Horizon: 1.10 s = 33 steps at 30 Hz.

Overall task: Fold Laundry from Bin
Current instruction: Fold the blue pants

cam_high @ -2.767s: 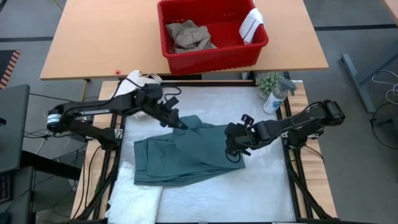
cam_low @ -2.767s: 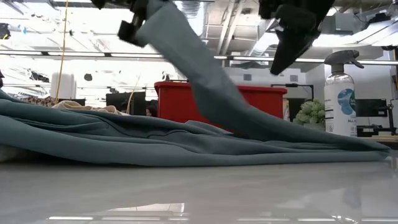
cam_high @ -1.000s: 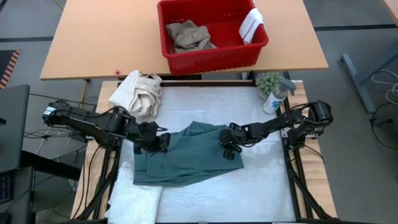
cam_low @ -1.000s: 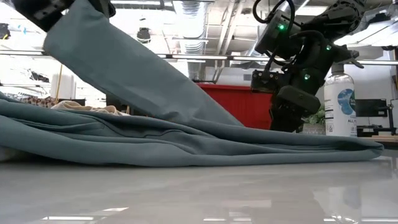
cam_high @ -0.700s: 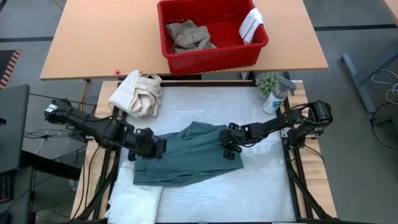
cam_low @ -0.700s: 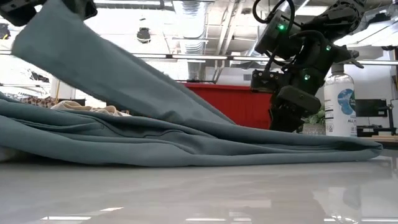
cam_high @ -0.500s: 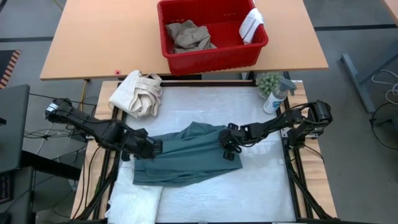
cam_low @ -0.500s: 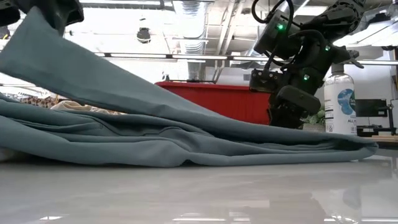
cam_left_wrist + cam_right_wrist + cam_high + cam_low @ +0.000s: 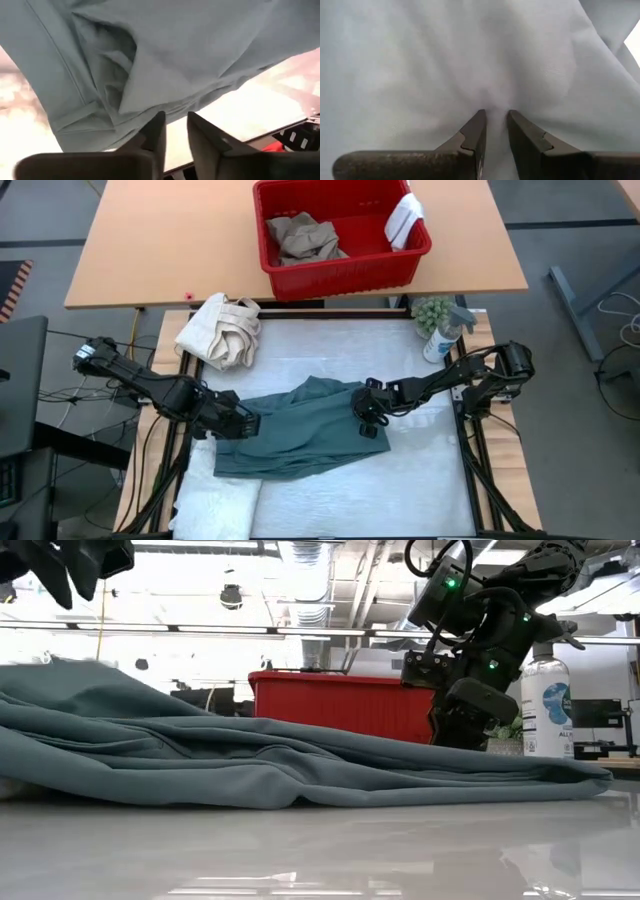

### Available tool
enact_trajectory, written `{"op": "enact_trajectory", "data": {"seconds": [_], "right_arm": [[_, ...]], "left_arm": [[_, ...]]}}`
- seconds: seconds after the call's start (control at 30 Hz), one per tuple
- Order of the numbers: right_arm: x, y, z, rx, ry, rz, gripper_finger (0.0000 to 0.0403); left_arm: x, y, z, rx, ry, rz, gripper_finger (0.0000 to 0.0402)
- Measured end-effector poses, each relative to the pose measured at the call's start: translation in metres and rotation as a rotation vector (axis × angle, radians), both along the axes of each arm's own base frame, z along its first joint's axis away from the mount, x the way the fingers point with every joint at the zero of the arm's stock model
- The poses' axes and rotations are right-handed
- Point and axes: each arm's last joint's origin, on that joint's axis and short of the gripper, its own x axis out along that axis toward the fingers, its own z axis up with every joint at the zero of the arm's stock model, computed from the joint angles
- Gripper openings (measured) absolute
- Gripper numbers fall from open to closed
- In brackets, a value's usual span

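The teal-green garment lies limp mid-table, soft and light; best taken at its hems. Left gripper, narrowly parted, holds nothing; right gripper pinches its cloth.

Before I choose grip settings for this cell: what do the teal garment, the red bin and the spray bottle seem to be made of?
The teal garment looks like soft matte woven cloth: it drapes in loose folds and shows a stitched seam. The red bin looks like moulded plastic, smooth with a slight sheen and a rounded rim. The spray bottle seems to be translucent plastic with a printed label and trigger head.
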Motion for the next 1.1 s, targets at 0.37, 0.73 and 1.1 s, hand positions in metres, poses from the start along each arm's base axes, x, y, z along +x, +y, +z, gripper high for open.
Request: {"op": "enact_trajectory", "data": {"seconds": [0.37,0.73,1.1], "right_arm": [[0.0,0.0,0.0,0.001,-0.005,-0.002,0.0107],[0.001,0.0,0.0,0.003,-0.011,-0.003,0.0107],[0.001,-0.001,0.0,0.018,-0.014,-0.034,0.0107]], "left_arm": [[0.003,0.001,0.006,0.183,-0.148,-0.04,0.0187],[0.012,0.055,-0.045,0.345,-0.15,-0.404,0.0194],[-0.001,0.059,-0.097,0.361,-0.088,-0.536,0.0194]]}}
